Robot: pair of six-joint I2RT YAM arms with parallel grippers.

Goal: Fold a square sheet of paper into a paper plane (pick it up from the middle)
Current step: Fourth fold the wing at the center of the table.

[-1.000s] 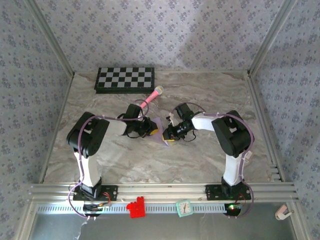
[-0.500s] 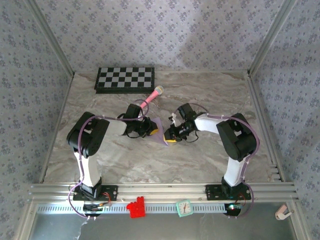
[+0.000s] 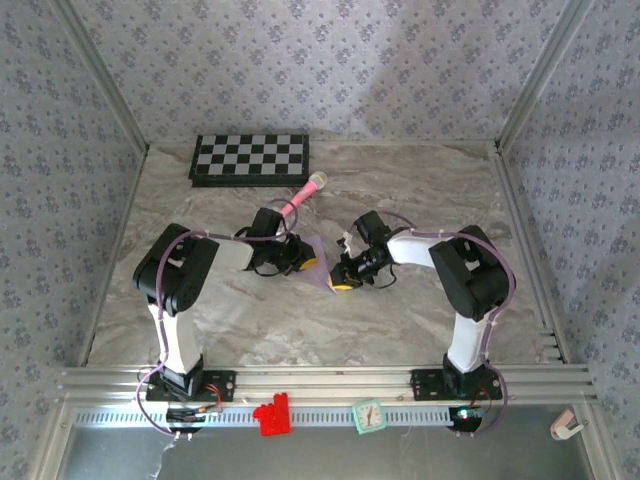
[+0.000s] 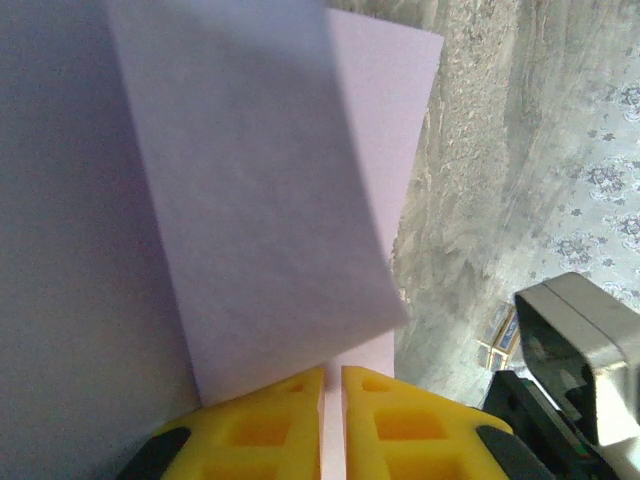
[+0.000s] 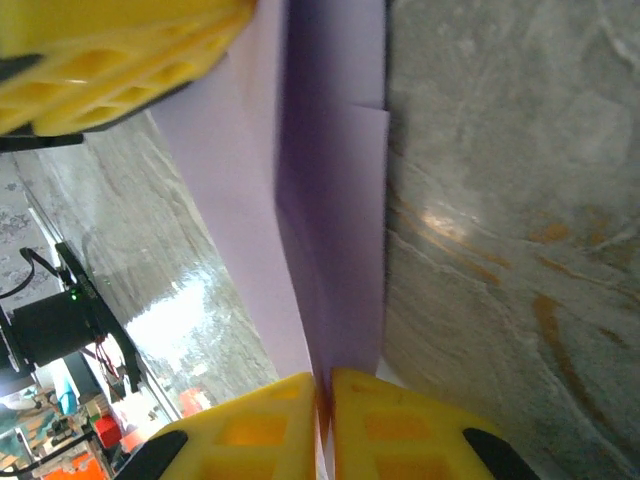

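Note:
The pale-lavender square sheet of paper, partly folded, hangs just above the table between my two grippers. My left gripper is shut on its left edge. In the left wrist view the yellow fingers pinch the sheet, and a folded flap lies over the layer below. My right gripper is shut on the lower right part. In the right wrist view its fingers clamp the creased layers, and the left gripper's yellow fingers show at the top left.
A black-and-white checkered board lies at the back left. A pink toy microphone lies just behind the grippers. A red block and a small clock sit on the front rail. Patterned walls enclose the marble table.
My right gripper has closed on the paper, and its forearm has shifted a little. The left arm and the paper have stayed in place.

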